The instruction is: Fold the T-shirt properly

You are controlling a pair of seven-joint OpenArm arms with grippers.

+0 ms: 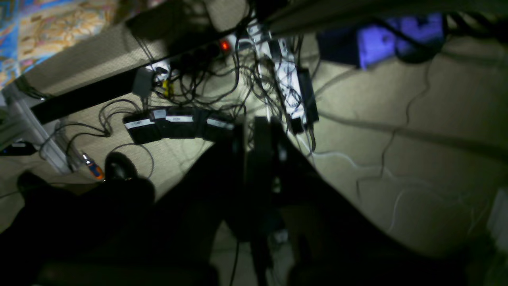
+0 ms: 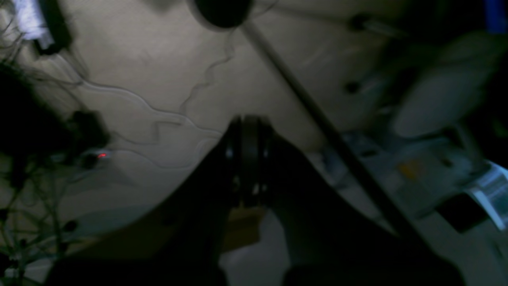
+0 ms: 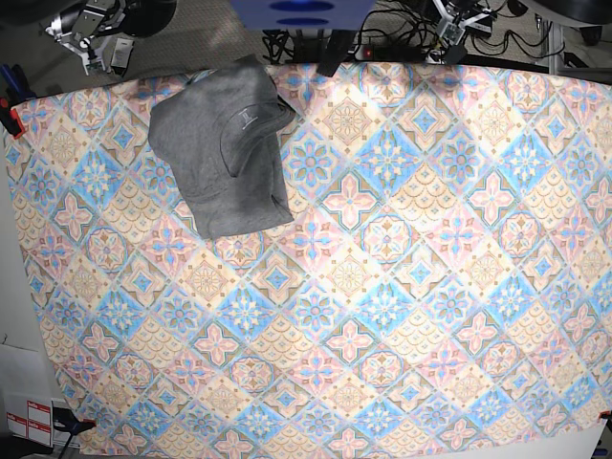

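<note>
The grey T-shirt (image 3: 225, 153) lies loosely folded into an uneven, bent shape at the far left of the table, on the patterned tablecloth (image 3: 382, 287). It shows in neither wrist view. My right gripper (image 2: 249, 119) hangs beyond the table's far left corner (image 3: 84, 33), its dark fingers pressed together over the floor. My left gripper (image 1: 252, 123) hangs beyond the far edge to the right (image 3: 457, 24), fingers together and holding nothing. Both grippers are well clear of the shirt.
Tangled cables and a white power strip (image 1: 287, 83) lie on the floor behind the table, with black power bricks (image 1: 174, 123) and an orange screwdriver (image 1: 93, 169). A blue mount (image 3: 301, 10) stands at the table's far edge.
</note>
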